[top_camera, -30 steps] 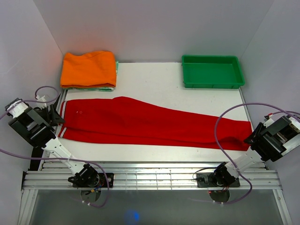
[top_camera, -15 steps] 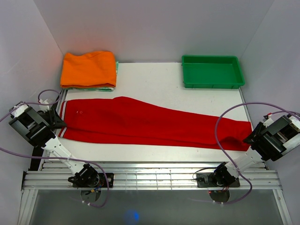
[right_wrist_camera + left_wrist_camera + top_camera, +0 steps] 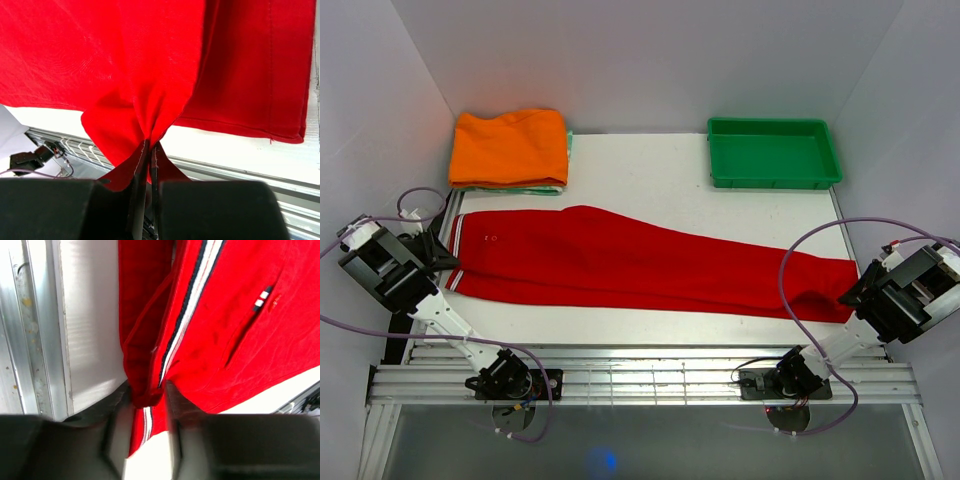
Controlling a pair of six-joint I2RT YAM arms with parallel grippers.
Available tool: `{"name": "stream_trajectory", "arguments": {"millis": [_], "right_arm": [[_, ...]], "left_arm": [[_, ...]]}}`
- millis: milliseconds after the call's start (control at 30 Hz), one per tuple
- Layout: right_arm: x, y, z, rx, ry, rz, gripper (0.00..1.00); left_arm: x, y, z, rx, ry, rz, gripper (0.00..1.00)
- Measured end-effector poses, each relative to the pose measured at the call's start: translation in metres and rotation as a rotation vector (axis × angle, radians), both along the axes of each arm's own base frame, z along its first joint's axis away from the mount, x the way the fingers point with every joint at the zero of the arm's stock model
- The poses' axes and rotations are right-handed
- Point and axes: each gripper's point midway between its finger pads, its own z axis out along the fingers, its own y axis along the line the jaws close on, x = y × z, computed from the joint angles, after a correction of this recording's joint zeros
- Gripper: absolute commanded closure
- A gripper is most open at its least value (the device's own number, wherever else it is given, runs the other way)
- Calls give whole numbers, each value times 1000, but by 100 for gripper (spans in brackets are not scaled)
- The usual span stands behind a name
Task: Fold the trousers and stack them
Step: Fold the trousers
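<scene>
The red trousers (image 3: 640, 262) lie stretched across the table, waistband at the left and leg ends at the right. My left gripper (image 3: 438, 262) is at the waistband's near corner. In the left wrist view its fingers (image 3: 171, 397) press on a bunched fold of the striped waistband (image 3: 147, 390), and it is still closing on the trousers. My right gripper (image 3: 850, 295) is at the leg end. In the right wrist view the right gripper (image 3: 149, 147) is shut tight on a pinch of red fabric (image 3: 150, 115) that fans out above it.
A folded orange garment (image 3: 508, 148) sits on a greenish one at the back left. A green tray (image 3: 770, 155) stands at the back right. Aluminium rails (image 3: 640, 378) run along the near edge, and white walls close in both sides.
The left gripper's jaws have narrowed onto the waistband corner and the arm has shifted slightly toward the near edge. The right arm and the trousers have not moved.
</scene>
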Motion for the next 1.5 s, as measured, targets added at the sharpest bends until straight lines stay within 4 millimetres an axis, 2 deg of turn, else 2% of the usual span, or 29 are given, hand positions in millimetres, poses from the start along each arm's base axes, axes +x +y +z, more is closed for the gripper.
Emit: {"name": "stream_trajectory", "arguments": {"millis": [33, 100, 133, 167, 267, 333, 433, 767, 800, 867, 967, 1033, 1167, 1200, 1267, 1300, 1400, 1500], "right_arm": [[0, 0, 0, 0, 0, 0, 92], [0, 0, 0, 0, 0, 1, 92], [0, 0, 0, 0, -1, 2, 92], [0, 0, 0, -1, -1, 3, 92], [0, 0, 0, -1, -1, 3, 92], [0, 0, 0, -1, -1, 3, 92], [-1, 1, 1, 5, 2, 3, 92], [-2, 3, 6, 23, 15, 5, 92], [-2, 3, 7, 24, 16, 5, 92], [-2, 3, 7, 24, 16, 5, 92], [-2, 3, 7, 24, 16, 6, 92], [-2, 3, 7, 24, 16, 6, 92], [-2, 3, 7, 24, 14, 8, 92], [-2, 3, 7, 24, 14, 9, 92], [-2, 3, 8, 24, 12, 10, 92], [-2, 3, 8, 25, 12, 12, 92], [0, 2, 16, 37, 15, 20, 92], [6, -3, 34, 49, 9, 39, 92]], "left_arm": [[1, 0, 1, -4, -4, 2, 72], [3, 0, 4, -8, -15, 3, 74], [4, 0, 4, -10, -17, 3, 73], [4, -1, 5, -11, -17, 3, 65], [4, -1, 5, -14, -15, 8, 49], [4, -1, 6, -17, -12, 14, 46], [5, -1, 6, -20, -8, 22, 45], [8, 1, 8, -21, -9, 36, 55], [9, 1, 8, -19, -11, 34, 53], [11, 1, 9, -17, -12, 34, 44], [13, 2, 10, -15, -14, 40, 42], [15, 2, 11, -10, -18, 38, 44], [18, 3, 11, -3, -24, 36, 62], [18, 2, 11, -3, -24, 34, 73], [19, 2, 12, -6, -26, 37, 87], [19, 1, 13, -9, -28, 37, 100], [22, 2, 19, -7, -35, 33, 100], [29, 4, 31, 6, -50, 24, 100]]}}
